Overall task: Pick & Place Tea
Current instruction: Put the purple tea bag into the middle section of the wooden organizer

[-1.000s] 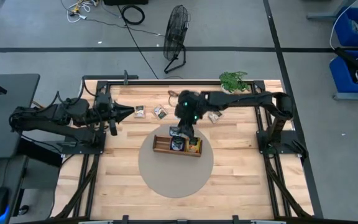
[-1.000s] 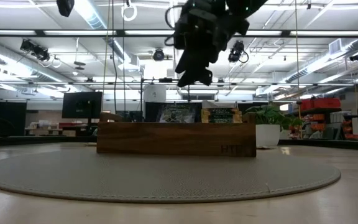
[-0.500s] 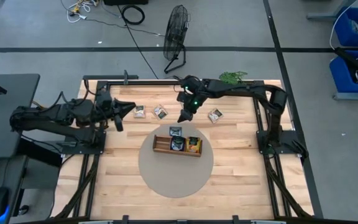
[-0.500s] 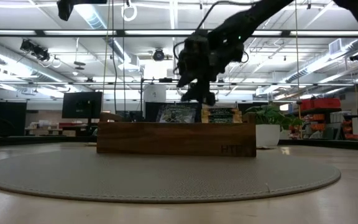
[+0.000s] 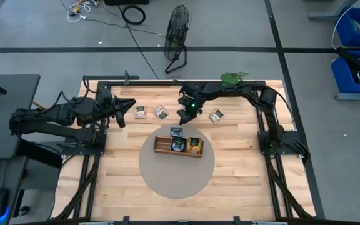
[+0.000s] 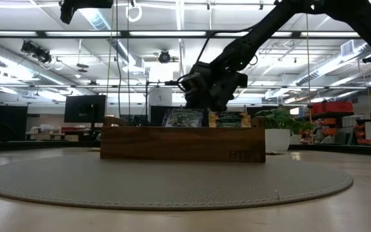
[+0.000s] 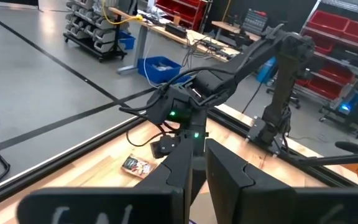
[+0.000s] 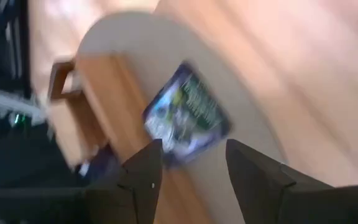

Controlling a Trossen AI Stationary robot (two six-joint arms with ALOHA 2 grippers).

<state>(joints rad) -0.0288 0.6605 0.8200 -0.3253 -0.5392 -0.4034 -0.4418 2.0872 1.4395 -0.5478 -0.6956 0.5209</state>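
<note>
The wooden tray [image 5: 161,150] stands on a round grey mat [image 5: 177,178] with tea packets [image 5: 195,145] in its compartments; their tops show above its wall [image 6: 229,119]. A blue-and-white packet [image 8: 188,115] lies on the mat against the tray's far side [image 5: 177,132]. Three more packets lie on the wood farther back [image 5: 140,112] [image 5: 161,112] [image 5: 216,115]. My right gripper [image 5: 182,118] hangs open just beyond the tray, tilted down, its fingers [image 8: 148,174] short of the blue-and-white packet, holding nothing. My left gripper [image 5: 129,106] waits at the far left, fingers close together [image 7: 197,168].
A small potted plant [image 5: 233,79] stands at the table's far edge, behind the right arm. The black frame rails [image 5: 167,80] border the table. The near half of the mat and the wood in front of it carry nothing.
My right gripper has left its place above the tray, gone toward the table's far edge and come down, rolling its wrist as it went. Where it stood, a blue-and-white packet now shows on the mat at the tray's far side.
</note>
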